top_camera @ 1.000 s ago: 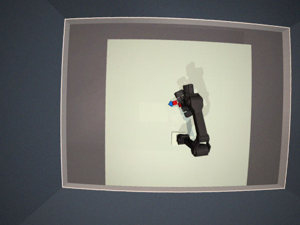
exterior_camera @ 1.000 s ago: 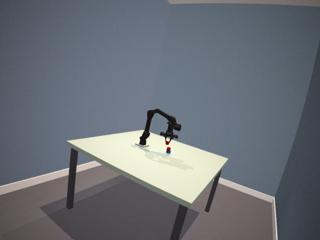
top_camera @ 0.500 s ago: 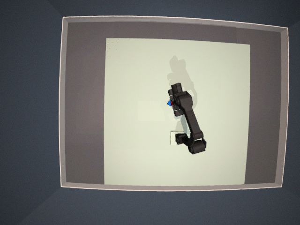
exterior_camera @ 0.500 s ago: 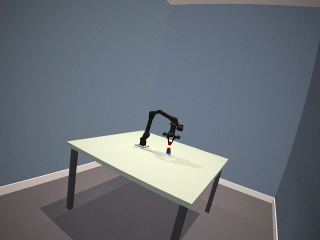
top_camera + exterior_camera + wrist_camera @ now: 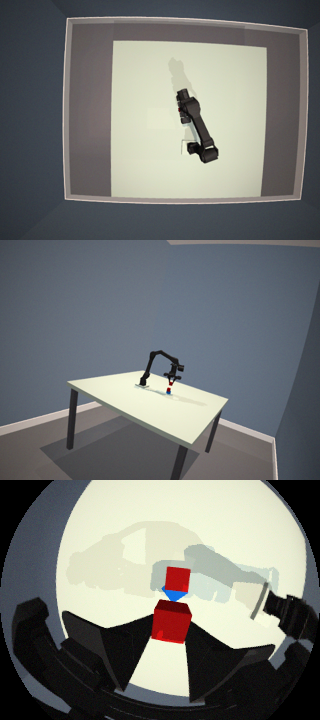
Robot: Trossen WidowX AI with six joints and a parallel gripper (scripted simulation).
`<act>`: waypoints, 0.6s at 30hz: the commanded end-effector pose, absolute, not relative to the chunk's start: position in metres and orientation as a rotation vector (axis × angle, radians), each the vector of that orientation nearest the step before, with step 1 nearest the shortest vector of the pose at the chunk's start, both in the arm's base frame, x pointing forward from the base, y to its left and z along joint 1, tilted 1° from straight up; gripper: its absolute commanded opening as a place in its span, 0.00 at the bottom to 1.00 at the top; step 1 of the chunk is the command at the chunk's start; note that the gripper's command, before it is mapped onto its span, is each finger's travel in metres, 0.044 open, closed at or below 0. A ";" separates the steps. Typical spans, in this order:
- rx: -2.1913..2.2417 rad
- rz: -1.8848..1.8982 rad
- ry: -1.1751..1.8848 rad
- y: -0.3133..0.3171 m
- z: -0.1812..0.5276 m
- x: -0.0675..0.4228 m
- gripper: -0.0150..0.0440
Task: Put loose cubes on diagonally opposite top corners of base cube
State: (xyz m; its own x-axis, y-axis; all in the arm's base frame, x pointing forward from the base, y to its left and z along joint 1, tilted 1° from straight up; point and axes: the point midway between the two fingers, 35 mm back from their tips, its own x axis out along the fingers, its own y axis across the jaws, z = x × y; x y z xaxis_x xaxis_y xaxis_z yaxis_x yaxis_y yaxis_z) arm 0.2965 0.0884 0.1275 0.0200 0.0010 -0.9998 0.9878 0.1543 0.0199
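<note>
Two red cubes show on my wrist view: at lower centre the hand (image 5: 172, 634) is clenched on one red cube (image 5: 172, 622), held in the air above the stack; beyond it the other red cube (image 5: 178, 579) sits on the blue base cube (image 5: 174, 595), which rests on the pale table (image 5: 160, 415), right of the arm's mount

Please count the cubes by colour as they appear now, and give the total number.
Red cubes: 2, one held in the gripper as the held red cube, one as the placed red cube on the base.
Blue cubes: 1, the blue base cube.
Total: 3 cubes.
</note>
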 end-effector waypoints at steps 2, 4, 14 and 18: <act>1.110 -1.095 1.266 0.089 0.110 0.294 0.43; 1.111 -1.096 1.265 0.089 0.105 0.294 0.43; 1.111 -1.097 1.265 0.089 0.103 0.294 0.43; 1.111 -1.097 1.265 0.089 0.103 0.294 0.43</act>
